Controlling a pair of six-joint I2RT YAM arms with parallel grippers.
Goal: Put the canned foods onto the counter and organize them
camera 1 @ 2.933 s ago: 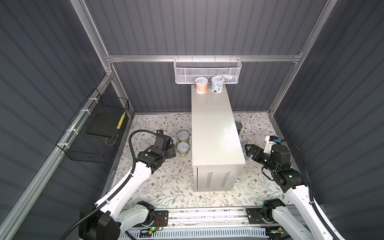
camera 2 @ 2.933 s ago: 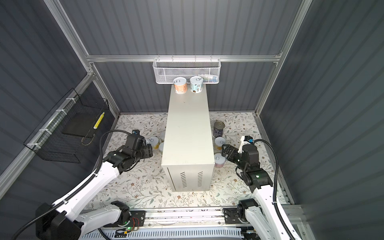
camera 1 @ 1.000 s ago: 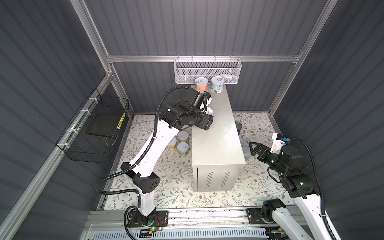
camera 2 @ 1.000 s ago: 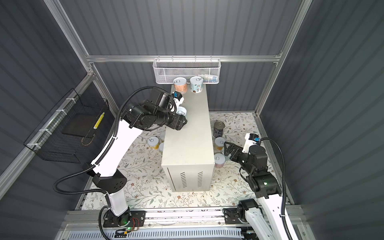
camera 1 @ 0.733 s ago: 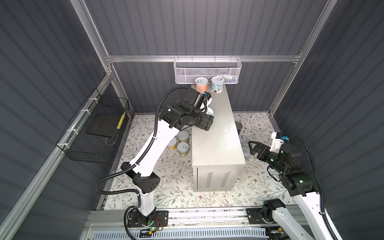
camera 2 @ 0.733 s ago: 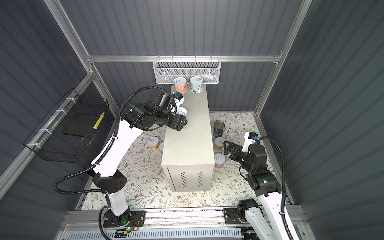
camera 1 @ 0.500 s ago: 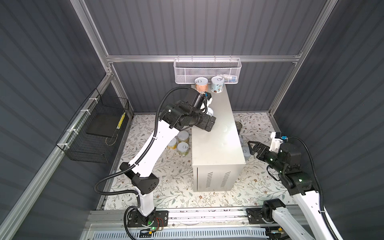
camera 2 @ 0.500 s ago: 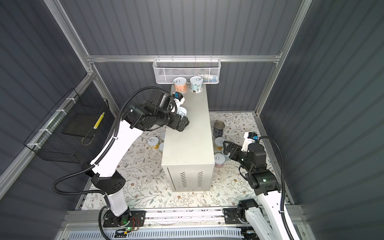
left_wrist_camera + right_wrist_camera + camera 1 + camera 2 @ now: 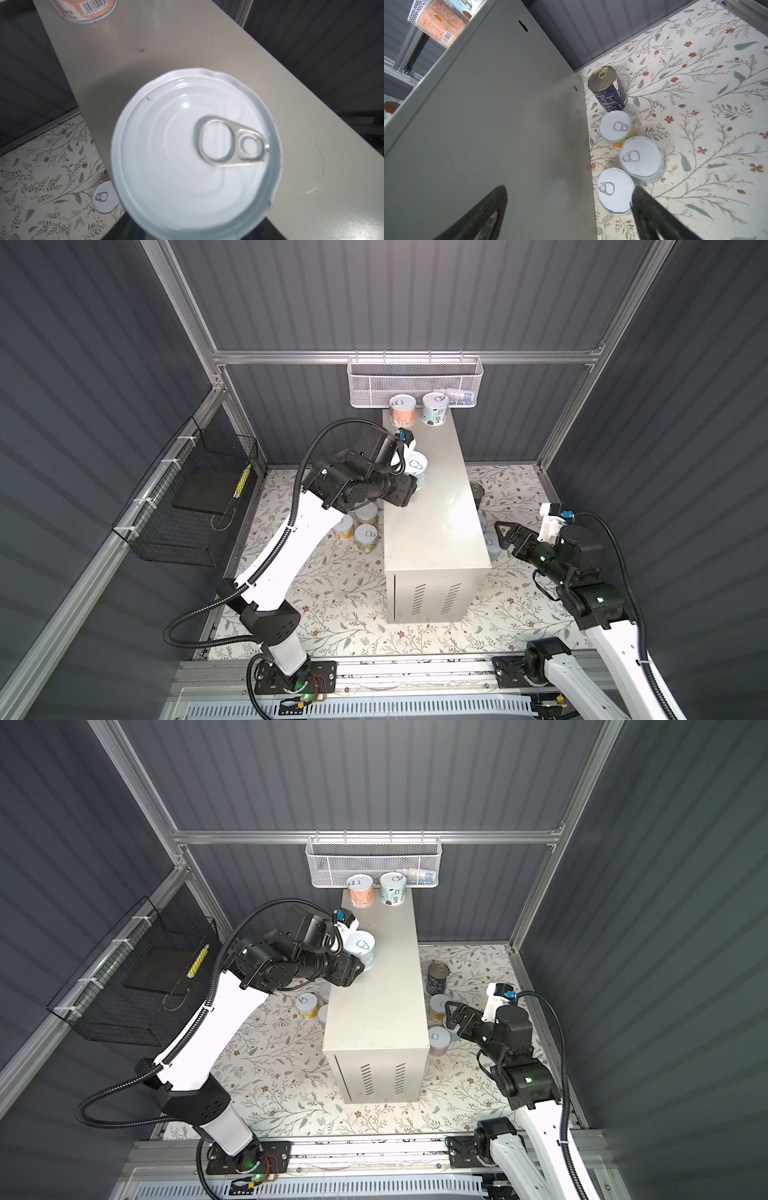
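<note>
Can (image 9: pixel 362 953) between left tool (image 9: pixel 352 969) jaws, at counter (image 9: pixel 382 1002) edge

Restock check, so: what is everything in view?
counter: one, beige, centre of floor.
orange can: one, orange, counter's far end.
blue can: one, blue, beside orange can.
held can: one, pale blue, counter's left edge.
left floor cans: three, silver-lidded, left of counter.
right floor cans: three, silver-lidded, right of counter.
tall can: one, dark blue, right of counter.
white basket: one, white, back rail.
black basket: one, black, left wall.
left gripper: closing on held can.
right gripper: open, near right floor cans.
</note>
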